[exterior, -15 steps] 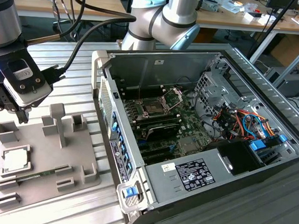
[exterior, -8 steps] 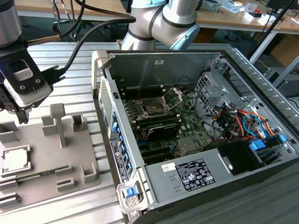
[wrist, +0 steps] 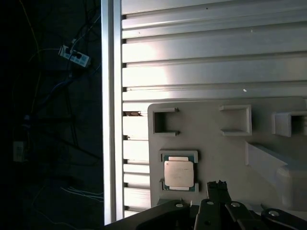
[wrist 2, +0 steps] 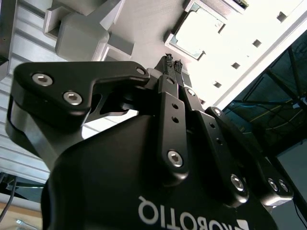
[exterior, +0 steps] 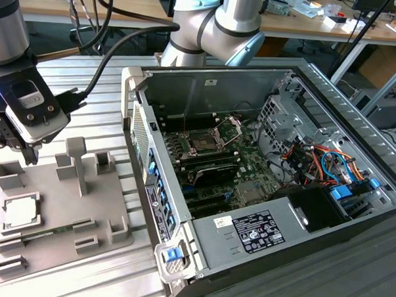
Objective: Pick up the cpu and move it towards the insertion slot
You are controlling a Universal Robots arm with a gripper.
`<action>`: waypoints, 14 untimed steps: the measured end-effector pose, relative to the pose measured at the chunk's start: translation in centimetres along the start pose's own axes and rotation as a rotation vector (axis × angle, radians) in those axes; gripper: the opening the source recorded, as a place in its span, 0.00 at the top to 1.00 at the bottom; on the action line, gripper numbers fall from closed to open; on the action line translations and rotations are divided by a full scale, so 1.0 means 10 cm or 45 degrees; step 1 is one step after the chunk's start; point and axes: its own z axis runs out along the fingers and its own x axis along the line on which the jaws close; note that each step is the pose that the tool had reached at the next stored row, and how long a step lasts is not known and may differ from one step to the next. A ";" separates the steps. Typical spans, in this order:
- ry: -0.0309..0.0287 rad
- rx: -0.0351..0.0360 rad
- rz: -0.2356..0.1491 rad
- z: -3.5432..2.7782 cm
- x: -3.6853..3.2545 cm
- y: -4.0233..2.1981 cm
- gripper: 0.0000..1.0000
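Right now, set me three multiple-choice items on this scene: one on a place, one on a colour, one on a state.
1. Where does the cpu lie?
A) inside the computer case
B) in a recess of the grey fixture plate
C) between the fingers of the gripper

2. What colour is the plastic latch tab on the computer case's near corner?
A) red
B) yellow
C) blue

3. What does the gripper hold?
A) nothing
B) the cpu
C) a cable

Answers:
1 B: the first wrist view shows it seated in the plate's framed recess.
2 C: the exterior view shows it blue.
3 A: the second wrist view shows its fingers shut together with nothing between them.
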 end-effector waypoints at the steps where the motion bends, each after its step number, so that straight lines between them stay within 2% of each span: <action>1: -0.0001 0.0000 0.000 0.002 0.000 0.000 0.89; 14: 0.0000 0.0007 0.000 0.026 0.000 0.000 0.89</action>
